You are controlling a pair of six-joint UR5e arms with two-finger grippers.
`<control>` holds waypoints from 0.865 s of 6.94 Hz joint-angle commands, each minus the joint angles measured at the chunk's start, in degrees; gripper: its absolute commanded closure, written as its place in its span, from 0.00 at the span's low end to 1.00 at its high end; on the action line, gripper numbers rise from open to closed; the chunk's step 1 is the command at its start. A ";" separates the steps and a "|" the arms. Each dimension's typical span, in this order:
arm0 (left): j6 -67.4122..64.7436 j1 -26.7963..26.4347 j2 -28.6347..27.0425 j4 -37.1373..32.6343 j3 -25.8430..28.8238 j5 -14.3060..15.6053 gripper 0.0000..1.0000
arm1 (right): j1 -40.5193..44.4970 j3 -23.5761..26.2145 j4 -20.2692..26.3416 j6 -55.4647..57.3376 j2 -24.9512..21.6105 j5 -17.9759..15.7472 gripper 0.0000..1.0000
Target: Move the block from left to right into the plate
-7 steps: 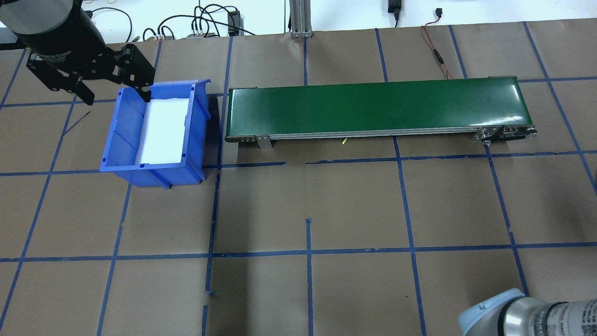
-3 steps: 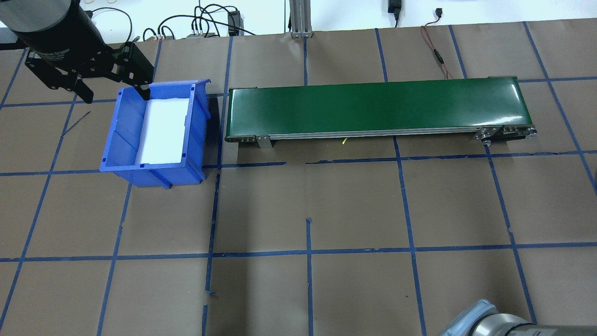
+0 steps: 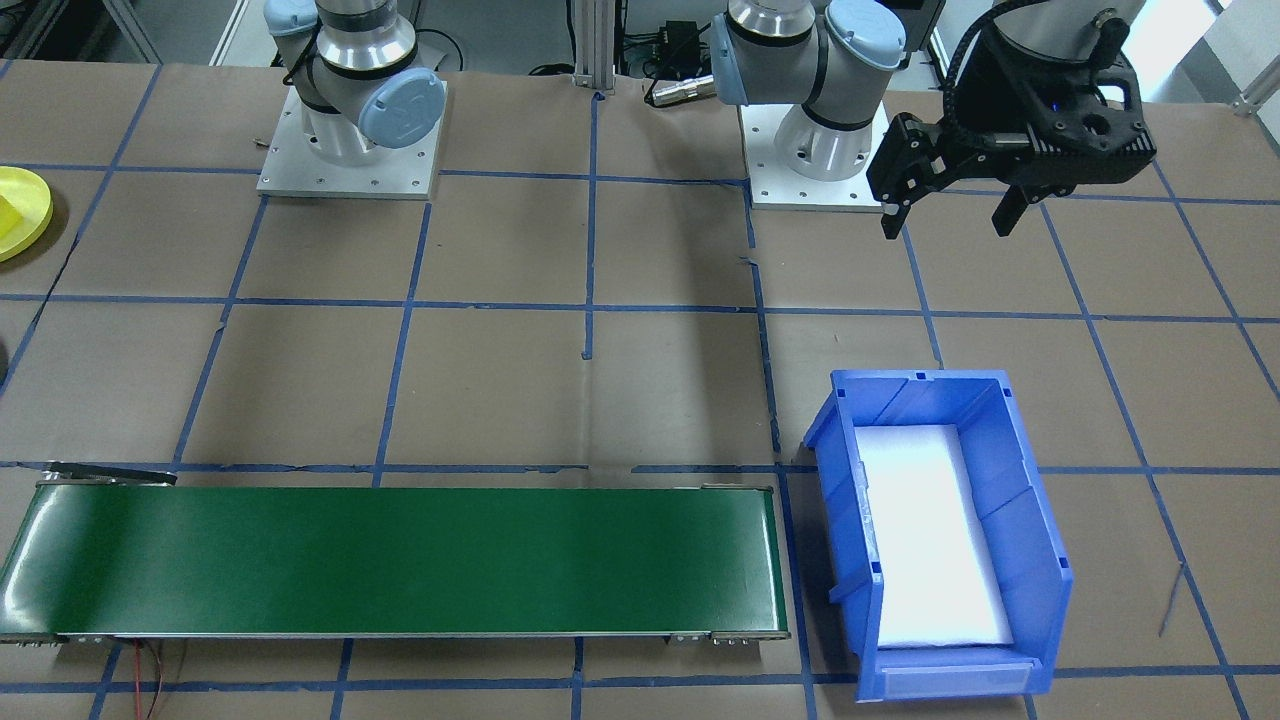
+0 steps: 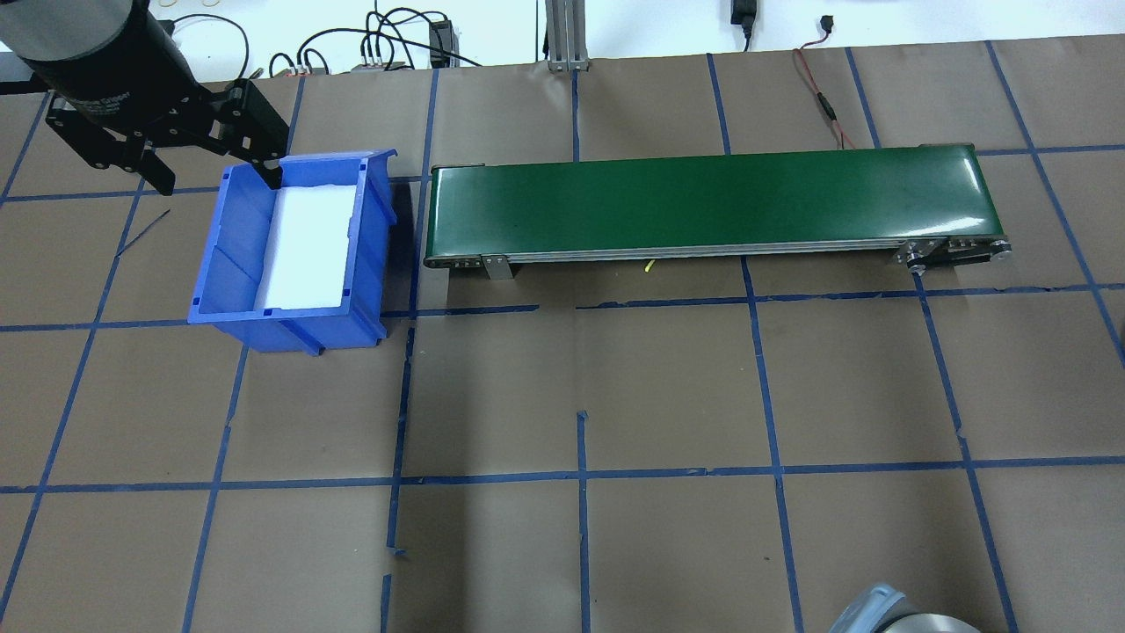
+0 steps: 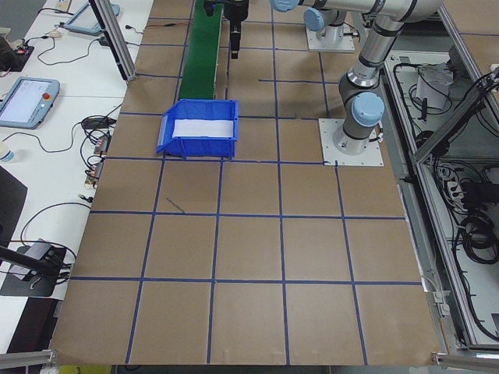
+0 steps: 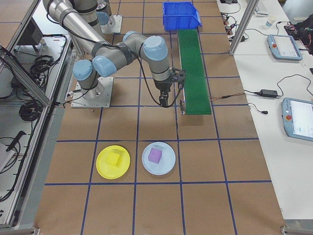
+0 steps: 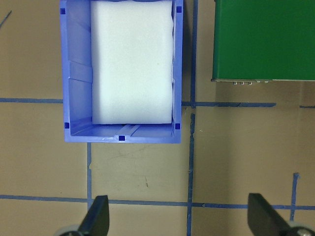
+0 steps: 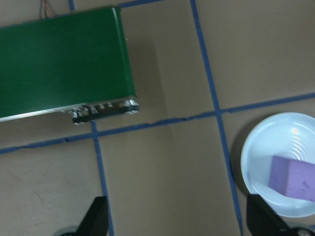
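With both the left end effector point(image 7: 178, 216) and right end effector point(image 8: 176, 219) spread apart and empty, we risk grabbing the purple block point(image 8: 292, 178) at lower right, already plated, since the bin point(image 7: 74, 73) holds none.

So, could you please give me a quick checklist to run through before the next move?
1. Left gripper open, holding nothing: ok.
2. Right gripper open, holding nothing: ok.
3. Blue bin holds a block to pick: not ok, only white foam visible.
4. Green conveyor carries no block: ok.
5. Yellow plate free: not ok, a yellow block lies in it.
6. Purple block on the pale blue plate: ok.
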 commanded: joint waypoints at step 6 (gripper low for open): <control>0.00 -0.11 0.00 0.00 -0.30 0.09 0.00 | 37.85 -9.20 7.31 40.23 0.86 -6.24 0.00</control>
